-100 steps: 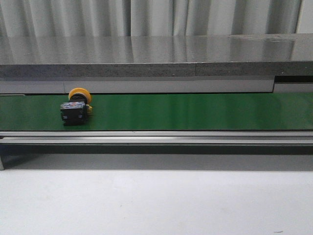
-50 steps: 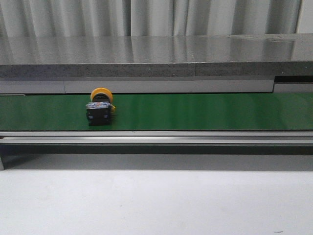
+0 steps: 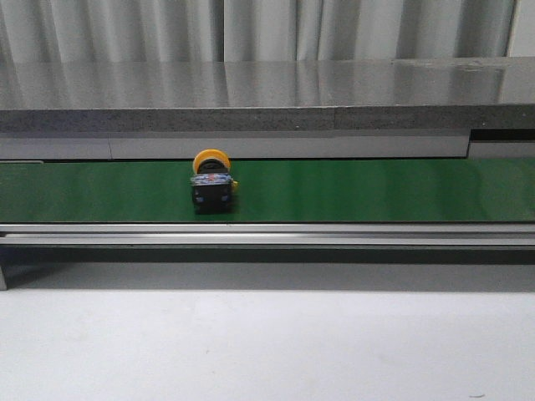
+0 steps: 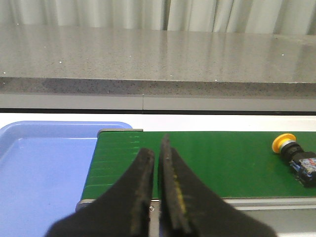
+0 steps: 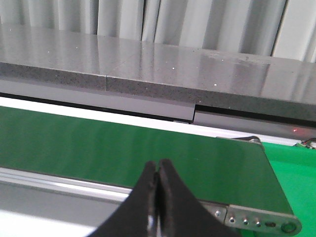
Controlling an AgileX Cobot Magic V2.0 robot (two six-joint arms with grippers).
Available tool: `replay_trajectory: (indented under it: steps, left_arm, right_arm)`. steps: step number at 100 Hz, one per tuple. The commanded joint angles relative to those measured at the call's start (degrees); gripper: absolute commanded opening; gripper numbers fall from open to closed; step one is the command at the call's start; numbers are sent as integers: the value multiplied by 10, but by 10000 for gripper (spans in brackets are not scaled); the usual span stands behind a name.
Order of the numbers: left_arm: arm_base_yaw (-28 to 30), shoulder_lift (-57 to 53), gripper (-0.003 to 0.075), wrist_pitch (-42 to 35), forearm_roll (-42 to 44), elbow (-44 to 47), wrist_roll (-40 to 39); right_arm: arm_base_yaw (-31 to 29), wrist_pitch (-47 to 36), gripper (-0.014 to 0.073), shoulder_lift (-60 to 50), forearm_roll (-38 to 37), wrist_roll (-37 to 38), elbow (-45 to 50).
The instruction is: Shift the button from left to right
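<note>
On the green conveyor belt (image 3: 351, 190), left of its middle in the front view, lies the button (image 3: 211, 185). It rests on its side, with the round yellow-orange cap toward twelve o'clock, at the far edge of the belt, and the blocky black body toward six o'clock, nearer the belt's front metal rail (image 3: 267, 233). A small yellow part shows at the body's three o'clock side. Behind the belt runs a long grey stone-like counter (image 3: 267, 92), with pale curtains (image 3: 267, 29) beyond it.

The left wrist view shows the left gripper (image 4: 157, 155) with its two dark fingers nearly together, only a thin slit between them, holding nothing, poised at the front rail near the belt's end. A blue tray (image 4: 42, 173) sits just beside that end of the belt. The button (image 4: 295, 156) lies well apart from this gripper, along the belt.

In the right wrist view the right gripper (image 5: 157, 180) has its fingers pressed together, empty, over the front rail near the belt's other end (image 5: 256, 197). No button shows in that view.
</note>
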Motion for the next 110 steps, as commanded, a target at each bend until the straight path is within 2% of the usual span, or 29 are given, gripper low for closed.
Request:
replay_trajectory:
  steps: [1,21,54,91,100,107,110]
  left_arm:
    - [-4,3,5,-46,-4,-16,-1]
    - [-4,3,5,-46,-4,-16,-1]
    - [-4,3,5,-46,-4,-16,-1]
    - [-4,3,5,-46,-4,-16,-1]
    - [-4,3,5,-46,-4,-16,-1]
    - [-4,3,5,-46,-4,-16,-1]
    - [-4,3,5,-46,-4,-16,-1]
  right_arm:
    - [1,-14,-68,2,-2,-1,-61]
    - [1,115,-68,85,-1,-1,-184]
    - [1,274,-68,337,-1,0,-392]
    - [1,283,-62,520,-1,0,-456]
    - [1,288,-3,542,6,0,-456]
    - [1,289,97,554,18,0,-456]
    - [1,289,166,556,22,0,-456]
